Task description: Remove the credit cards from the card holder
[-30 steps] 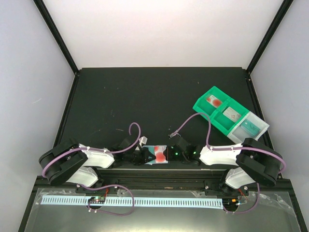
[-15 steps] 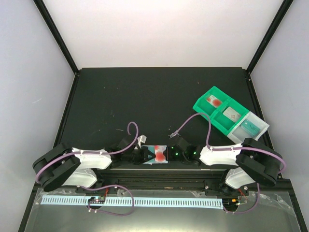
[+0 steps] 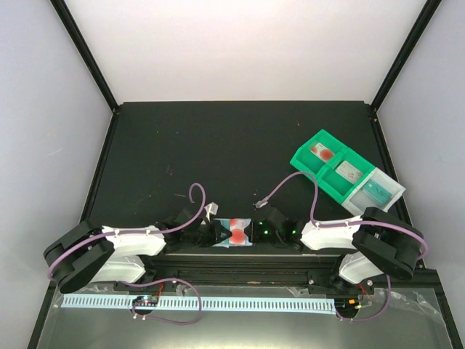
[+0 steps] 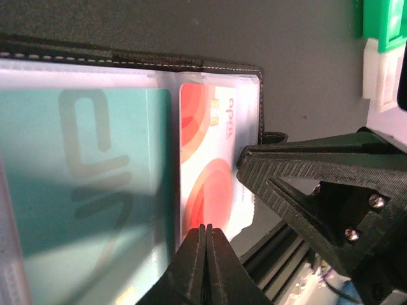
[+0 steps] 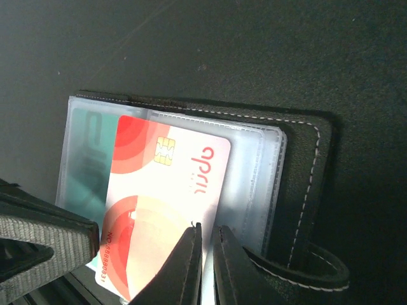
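Note:
The black card holder (image 3: pixel 235 233) lies open between my two grippers at the table's near edge. Its clear pockets hold a teal card (image 4: pixel 89 184) and a white card with red marks (image 4: pixel 213 159). The white card (image 5: pixel 172 184) sticks partly out of its pocket. My left gripper (image 4: pixel 206 230) is shut on the white card's lower corner. My right gripper (image 5: pixel 206 232) is nearly closed, pinching the lower edge of the card holder (image 5: pixel 305 165) beside the white card. In the top view the left gripper (image 3: pixel 218 234) and right gripper (image 3: pixel 253 233) flank the holder.
A green-and-clear compartment tray (image 3: pixel 345 173) stands at the right, with a white-red, a grey and a teal card in its compartments. A corner of the tray shows in the left wrist view (image 4: pixel 381 25). The table's front rail runs just below the holder.
The left arm's elbow has swung left and back towards the near edge. The holder stays between the grippers, and the white card has shifted left on it.

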Tool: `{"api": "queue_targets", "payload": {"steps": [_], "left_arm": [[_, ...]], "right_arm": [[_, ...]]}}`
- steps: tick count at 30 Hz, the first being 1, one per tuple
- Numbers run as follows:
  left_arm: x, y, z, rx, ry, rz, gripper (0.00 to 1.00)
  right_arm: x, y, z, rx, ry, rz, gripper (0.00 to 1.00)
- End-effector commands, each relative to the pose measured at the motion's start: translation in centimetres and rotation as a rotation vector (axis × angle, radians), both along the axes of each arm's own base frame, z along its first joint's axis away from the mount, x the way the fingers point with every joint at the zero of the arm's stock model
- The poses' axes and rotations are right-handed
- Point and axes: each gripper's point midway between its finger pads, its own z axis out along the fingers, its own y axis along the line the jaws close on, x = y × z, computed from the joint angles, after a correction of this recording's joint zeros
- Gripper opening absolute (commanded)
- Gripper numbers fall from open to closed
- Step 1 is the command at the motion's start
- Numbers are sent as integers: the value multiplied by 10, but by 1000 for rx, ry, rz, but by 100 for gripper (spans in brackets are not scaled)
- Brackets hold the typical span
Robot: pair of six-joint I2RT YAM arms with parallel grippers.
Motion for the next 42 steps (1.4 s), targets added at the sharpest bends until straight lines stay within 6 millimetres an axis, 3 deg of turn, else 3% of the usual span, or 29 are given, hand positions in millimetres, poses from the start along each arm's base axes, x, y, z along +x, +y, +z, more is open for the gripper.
{"api": "queue_targets", "payload": {"steps": [1, 5, 8, 21, 24, 30, 42], "left_arm": [[4, -6, 5, -12, -29, -16, 7], [5, -3, 0, 17, -21, -7, 26], [5, 1, -3, 42, -24, 5, 34], [5, -3, -10, 52, -7, -9, 38], [5, -4, -10, 47, -5, -13, 34], [5, 0, -9, 66, -16, -8, 2], [8, 22, 2, 110, -71, 58, 2]], "right_arm": [[-13, -12, -21, -56, 56, 11, 7], [-13, -13, -21, -56, 55, 9, 7], [-13, -13, -21, -59, 53, 7, 6], [-13, -13, -23, -65, 58, 8, 6], [-13, -14, -23, -68, 56, 4, 6], [-12, -18, -24, -79, 55, -5, 6], [-9, -24, -23, -108, 40, -23, 6]]}}
